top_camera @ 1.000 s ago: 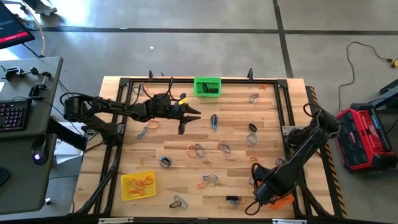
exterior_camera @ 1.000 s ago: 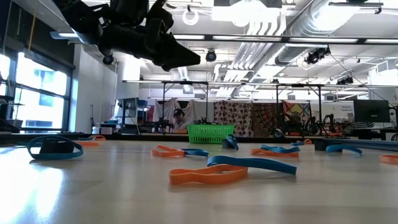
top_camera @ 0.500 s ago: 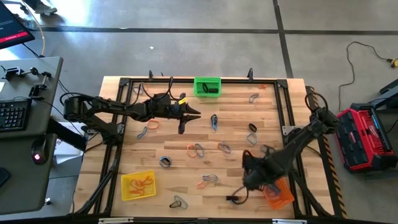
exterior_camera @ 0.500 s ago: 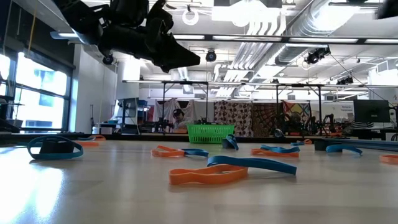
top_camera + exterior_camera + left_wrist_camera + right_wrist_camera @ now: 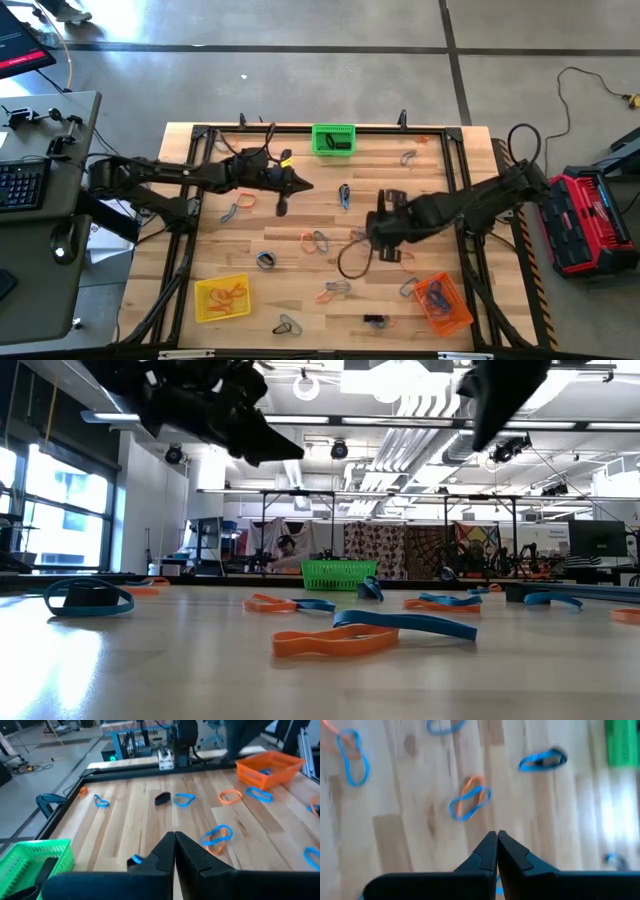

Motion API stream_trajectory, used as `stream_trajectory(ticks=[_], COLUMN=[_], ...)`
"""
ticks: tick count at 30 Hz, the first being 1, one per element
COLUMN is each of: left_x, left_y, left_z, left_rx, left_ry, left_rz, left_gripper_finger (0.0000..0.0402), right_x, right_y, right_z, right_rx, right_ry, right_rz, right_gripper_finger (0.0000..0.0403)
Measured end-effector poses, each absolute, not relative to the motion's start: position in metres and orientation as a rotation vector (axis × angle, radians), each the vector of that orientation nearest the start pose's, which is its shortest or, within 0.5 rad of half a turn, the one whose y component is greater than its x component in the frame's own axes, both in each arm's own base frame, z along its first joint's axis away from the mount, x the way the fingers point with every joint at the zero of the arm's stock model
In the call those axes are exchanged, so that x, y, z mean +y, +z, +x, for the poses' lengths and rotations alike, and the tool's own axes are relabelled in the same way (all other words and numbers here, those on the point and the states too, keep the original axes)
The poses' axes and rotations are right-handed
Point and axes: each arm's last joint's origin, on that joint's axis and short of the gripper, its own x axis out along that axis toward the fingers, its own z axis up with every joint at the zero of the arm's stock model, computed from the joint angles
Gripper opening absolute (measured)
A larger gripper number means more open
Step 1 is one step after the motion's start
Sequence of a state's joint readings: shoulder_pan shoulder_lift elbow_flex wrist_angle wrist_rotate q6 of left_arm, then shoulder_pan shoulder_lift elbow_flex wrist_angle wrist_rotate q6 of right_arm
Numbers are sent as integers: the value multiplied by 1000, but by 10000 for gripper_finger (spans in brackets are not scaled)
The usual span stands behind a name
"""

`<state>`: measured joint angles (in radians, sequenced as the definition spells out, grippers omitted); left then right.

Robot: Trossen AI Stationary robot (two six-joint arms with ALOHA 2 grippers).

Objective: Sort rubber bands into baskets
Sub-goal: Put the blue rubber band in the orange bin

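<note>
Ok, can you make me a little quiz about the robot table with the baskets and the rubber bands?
1. True or false: the green basket sits at the table's far edge.
2. Which basket is nearest the right gripper? A green, B yellow, C orange.
3. Fill in: the left gripper has its jaws ____.

Key: 1 true. 2 C, the orange basket; the yellow basket is across the table. 3 shut, holding nothing.
</note>
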<state>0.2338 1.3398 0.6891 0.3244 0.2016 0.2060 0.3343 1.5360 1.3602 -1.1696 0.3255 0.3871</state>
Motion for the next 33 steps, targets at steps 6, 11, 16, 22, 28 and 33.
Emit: stream_trajectory(ticks=[6, 11, 16, 22, 28, 33], left_x=[49, 30, 4, -24, -41, -53], left_y=[240, 245, 246, 236, 221, 214], left_z=[251, 228, 210, 199, 188, 186], left_rx=[430, 538, 646, 814, 1039, 1118], left_ry=[-42, -115, -205, -251, -177, -104], left_rz=[169, 157, 81, -69, -227, -309], left_gripper_finger=[0, 0, 0, 1, 33, 75], right_x=[64, 44, 30, 27, 27, 28], right_y=[284, 260, 236, 221, 220, 221], right_z=[291, 296, 296, 299, 300, 302], right_rx=[1131, 1124, 1104, 1042, 1019, 1000], right_ry=[-146, -156, -190, -186, -183, -170], right_rz=[-163, -169, -151, -155, -153, -173], right_gripper_finger=[0, 0, 0, 0, 0, 0])
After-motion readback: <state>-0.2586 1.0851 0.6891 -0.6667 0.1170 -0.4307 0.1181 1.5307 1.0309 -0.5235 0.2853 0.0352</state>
